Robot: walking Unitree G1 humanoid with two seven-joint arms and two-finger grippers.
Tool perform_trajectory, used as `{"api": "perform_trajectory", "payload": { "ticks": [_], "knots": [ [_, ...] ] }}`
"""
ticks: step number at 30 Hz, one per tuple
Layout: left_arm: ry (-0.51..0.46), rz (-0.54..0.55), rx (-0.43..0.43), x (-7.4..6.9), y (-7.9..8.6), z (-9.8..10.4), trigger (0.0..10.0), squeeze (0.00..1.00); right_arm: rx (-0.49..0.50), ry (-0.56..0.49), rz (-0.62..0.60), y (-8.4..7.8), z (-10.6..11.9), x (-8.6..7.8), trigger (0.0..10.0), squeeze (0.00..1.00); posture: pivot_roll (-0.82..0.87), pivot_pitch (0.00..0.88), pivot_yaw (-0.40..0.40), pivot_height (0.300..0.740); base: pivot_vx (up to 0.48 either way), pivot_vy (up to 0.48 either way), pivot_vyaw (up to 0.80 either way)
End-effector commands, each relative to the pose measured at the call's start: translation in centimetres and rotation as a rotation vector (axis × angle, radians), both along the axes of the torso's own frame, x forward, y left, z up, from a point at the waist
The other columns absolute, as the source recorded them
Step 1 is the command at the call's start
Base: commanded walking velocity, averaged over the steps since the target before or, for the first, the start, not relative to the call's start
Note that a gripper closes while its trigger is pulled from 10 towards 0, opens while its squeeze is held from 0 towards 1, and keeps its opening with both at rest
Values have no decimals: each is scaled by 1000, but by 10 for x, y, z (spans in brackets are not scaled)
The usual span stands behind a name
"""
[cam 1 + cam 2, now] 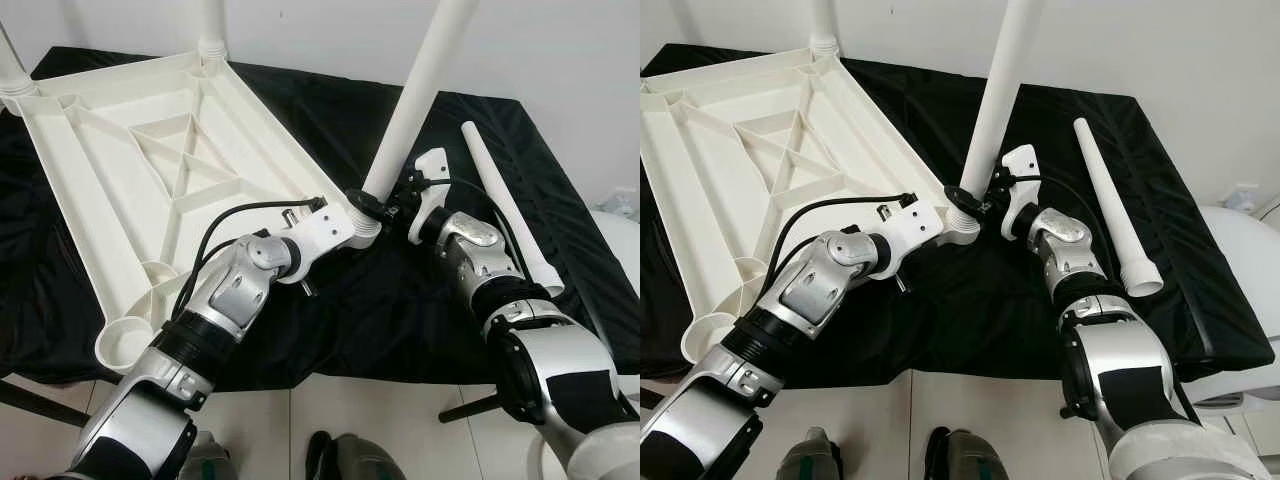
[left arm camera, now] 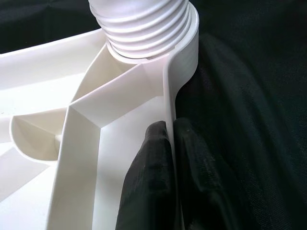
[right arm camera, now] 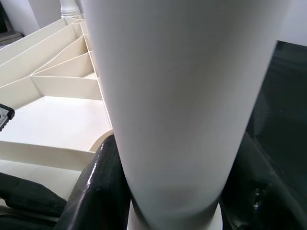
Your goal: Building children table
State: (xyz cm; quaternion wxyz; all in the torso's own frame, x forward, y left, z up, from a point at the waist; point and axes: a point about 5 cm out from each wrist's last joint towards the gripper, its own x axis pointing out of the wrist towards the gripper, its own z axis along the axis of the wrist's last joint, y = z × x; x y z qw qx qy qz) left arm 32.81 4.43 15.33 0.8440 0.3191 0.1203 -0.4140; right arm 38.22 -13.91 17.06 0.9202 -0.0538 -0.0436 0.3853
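i'm seeing the white tabletop [image 1: 150,160] lying upside down on the black cloth [image 1: 330,320], filling the upper left of the frame. my left gripper [image 2: 170,143] is pinching its thin rim wall beside the corner socket, fingers nearly together. my right gripper [image 1: 385,205] is clamping the base of the upright leg [image 1: 420,90] at centre. a loose leg [image 1: 505,205] is lying at right.
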Motion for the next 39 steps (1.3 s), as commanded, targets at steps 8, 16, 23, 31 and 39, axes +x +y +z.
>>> {"api": "perform_trajectory", "payload": {
  "ticks": [8, 16, 23, 31, 39],
  "knots": [
    [71, -6, 59, -4, 3, -18, 10000, 0, 18, 4, -44, -6, 1, 2, 10000, 0, 81, 62, -110, 740, 0, 0, 0],
    [70, -8, 55, -5, 3, -18, 10000, 0, 90, -16, -78, -2, 5, 3, 10000, 0, 83, 61, -111, 740, 0, 0, 0],
    [71, -9, 54, -6, 2, -18, 10000, 0, 116, -42, -92, 5, 7, 1, 10000, 0, 83, 58, -116, 740, 0, 0, 0],
    [72, -7, 47, -7, 0, -19, 10000, 0, 127, -54, -133, 22, 3, -2, 10000, 0, 82, 54, -119, 740, 0, 0, 0],
    [76, -12, 39, -11, -4, -21, 10000, 0, 206, -83, -268, 46, 5, -11, 10000, 0, 87, 39, -130, 740, 0, 0, 0]
  ]
}}
